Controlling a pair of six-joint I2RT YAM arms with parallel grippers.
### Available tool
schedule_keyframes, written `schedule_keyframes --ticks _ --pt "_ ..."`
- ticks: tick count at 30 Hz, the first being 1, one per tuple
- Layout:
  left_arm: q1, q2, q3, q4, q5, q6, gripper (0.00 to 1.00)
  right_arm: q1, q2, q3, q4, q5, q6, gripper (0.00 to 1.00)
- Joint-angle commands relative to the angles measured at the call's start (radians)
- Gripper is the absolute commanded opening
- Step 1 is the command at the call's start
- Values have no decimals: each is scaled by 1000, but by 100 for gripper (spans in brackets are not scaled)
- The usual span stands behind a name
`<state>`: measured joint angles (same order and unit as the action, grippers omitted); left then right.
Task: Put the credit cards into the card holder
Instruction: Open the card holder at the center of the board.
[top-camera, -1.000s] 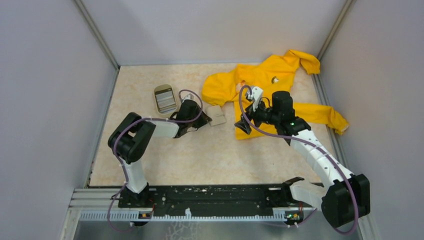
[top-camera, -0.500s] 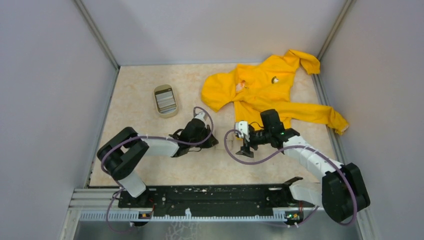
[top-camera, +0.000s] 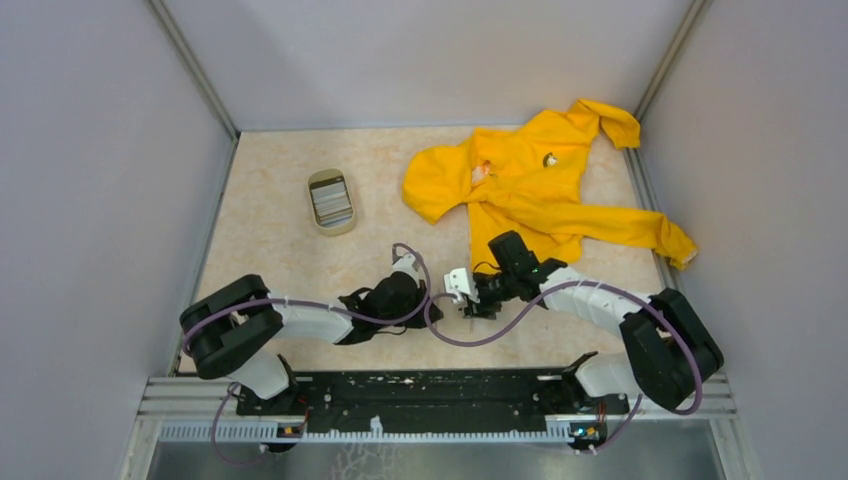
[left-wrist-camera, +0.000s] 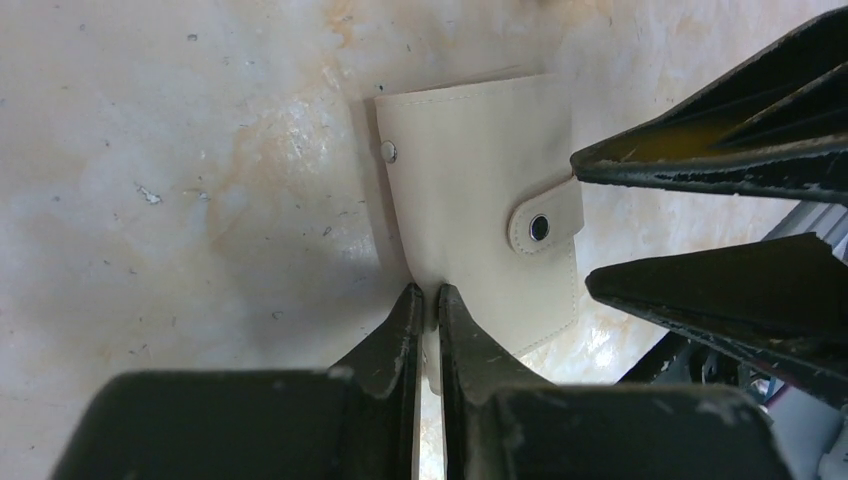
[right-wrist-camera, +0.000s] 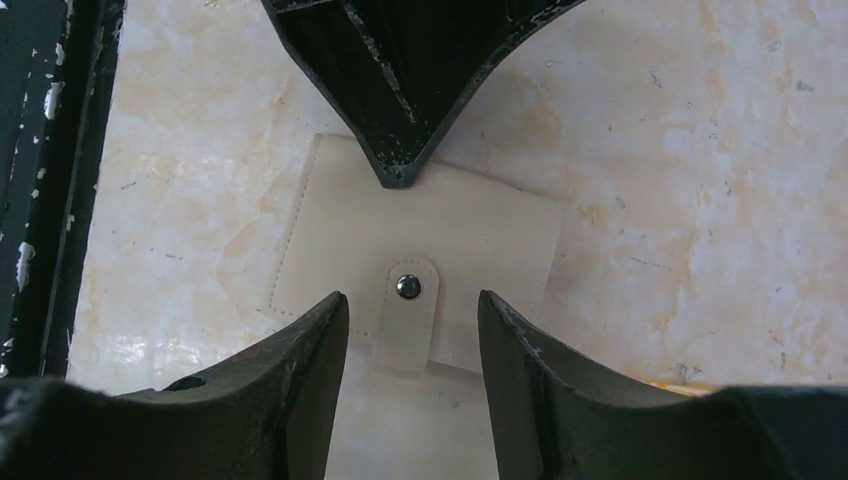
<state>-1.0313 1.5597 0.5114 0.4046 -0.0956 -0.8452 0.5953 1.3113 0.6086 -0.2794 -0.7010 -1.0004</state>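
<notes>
The card holder (left-wrist-camera: 470, 170) is a cream wallet, closed by a snap tab (right-wrist-camera: 405, 325), lying on the marbled table. My left gripper (left-wrist-camera: 425, 292) is shut on its near edge. My right gripper (right-wrist-camera: 410, 297) is open, with one finger on each side of the snap tab, just above the wallet (right-wrist-camera: 330, 240). In the top view the two grippers meet at the front middle, the left (top-camera: 415, 292) and the right (top-camera: 468, 300), and hide the wallet. The dark grey and light blue credit cards cannot be made out; a small oval tin (top-camera: 331, 200) holds flat greyish pieces.
A yellow jacket (top-camera: 530, 180) lies spread over the back right of the table. The oval tin stands at the back left. The black base rail (top-camera: 420, 390) runs along the near edge, close to the grippers. Grey walls enclose the table.
Both arms have pulled back toward the near edge. The left gripper has brought the wallet from beside the jacket to the front middle, and the right gripper has come down over it.
</notes>
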Motion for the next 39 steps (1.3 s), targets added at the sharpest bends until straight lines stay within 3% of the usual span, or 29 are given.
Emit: schedule_keyframes --ticks 1,11,29,39 --pt "-22 0 -20 -98 -73 -45 8 46 18 23 35 49 -17 50" --pt "-41 -13 -15 -87 -89 -63 7 73 84 54 13 132 -2 43" --pt "-43 -38 -83 -25 -93 -90 5 81 113 109 -50 147 25 0" --pt "-43 3 -87 -35 -127 -124 1 37 -14 74 -58 14 -53 0"
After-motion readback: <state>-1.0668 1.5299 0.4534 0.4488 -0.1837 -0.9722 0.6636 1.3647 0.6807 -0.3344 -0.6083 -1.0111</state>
